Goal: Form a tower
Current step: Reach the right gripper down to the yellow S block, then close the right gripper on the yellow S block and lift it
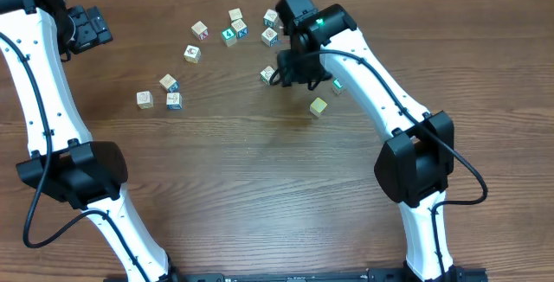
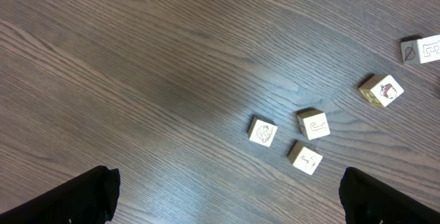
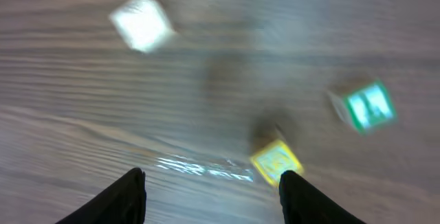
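Note:
Small pale wooden cubes lie scattered over the far half of the table (image 1: 260,169); no tower shows among them. My right gripper (image 1: 290,73) hovers beside a cube with a green face (image 1: 268,75). In the blurred right wrist view the right gripper (image 3: 220,196) has its jaws apart with bare wood between them. A yellow-faced cube (image 3: 275,161) lies just ahead of the right fingertip, a green-faced cube (image 3: 368,106) further right, a white one (image 3: 141,23) at the far left. My left gripper (image 1: 86,27) is wide open at the far left, over bare table (image 2: 222,207).
Three cubes (image 1: 168,82) cluster at the left, and the left wrist view shows them too (image 2: 313,124). Several more cubes (image 1: 239,28) lie at the back. One plain cube (image 1: 318,106) sits alone to the left of my right arm.

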You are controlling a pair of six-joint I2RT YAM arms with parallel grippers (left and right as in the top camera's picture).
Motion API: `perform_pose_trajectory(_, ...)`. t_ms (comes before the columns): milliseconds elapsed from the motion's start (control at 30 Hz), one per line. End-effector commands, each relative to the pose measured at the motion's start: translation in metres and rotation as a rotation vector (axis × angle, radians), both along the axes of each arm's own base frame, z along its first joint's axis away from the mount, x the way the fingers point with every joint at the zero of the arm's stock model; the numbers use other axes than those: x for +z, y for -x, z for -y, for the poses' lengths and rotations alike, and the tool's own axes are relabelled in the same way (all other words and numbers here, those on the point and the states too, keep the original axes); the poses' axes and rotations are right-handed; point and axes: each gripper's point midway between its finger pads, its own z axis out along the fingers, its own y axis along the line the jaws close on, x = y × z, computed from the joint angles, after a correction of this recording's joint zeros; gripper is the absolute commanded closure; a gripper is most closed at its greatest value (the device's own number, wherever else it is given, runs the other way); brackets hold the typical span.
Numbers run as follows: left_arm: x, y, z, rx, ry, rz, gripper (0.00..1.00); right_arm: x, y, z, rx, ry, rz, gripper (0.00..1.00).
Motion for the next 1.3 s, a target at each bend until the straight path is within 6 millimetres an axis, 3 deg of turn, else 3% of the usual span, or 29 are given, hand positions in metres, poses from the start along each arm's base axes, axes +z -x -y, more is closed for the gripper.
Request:
perform_pose_trajectory(0, 0.007, -0.001, -0.001, 0.010, -0.011, 0.019, 0.00, -0.007, -0.003, 0.033, -0.126, 0.031, -0.048, 0.40)
perform_pose_trajectory(233, 0.007, -0.001, -0.001, 0.010, -0.012, 0.019, 0.00, -0.030, 0.017, 0.043, -0.074, 0.025, -0.161, 0.35)
perform_pose_trajectory(700, 0.007, -0.001, -0.001, 0.010, -0.011, 0.019, 0.01, -0.089, 0.026, 0.039, 0.169, 0.060, -0.147, 0.36)
perform_pose_trajectory(867, 0.007, -0.001, -0.001, 0.010, -0.011, 0.019, 0.00, -0.092, 0.026, 0.039, 0.197, 0.066, -0.142, 0.40)
perform_pose_trajectory(967, 0.007, -0.001, -0.001, 0.010, -0.011, 0.019, 0.00, -0.091, 0.020, 0.037, 0.196, 0.058, -0.118, 0.52)
perform_pose_trajectory(1267, 0.007, -0.001, -0.001, 0.010, -0.011, 0.019, 0.01, -0.091, 0.019, 0.036, 0.183, 0.055, -0.116, 0.67)
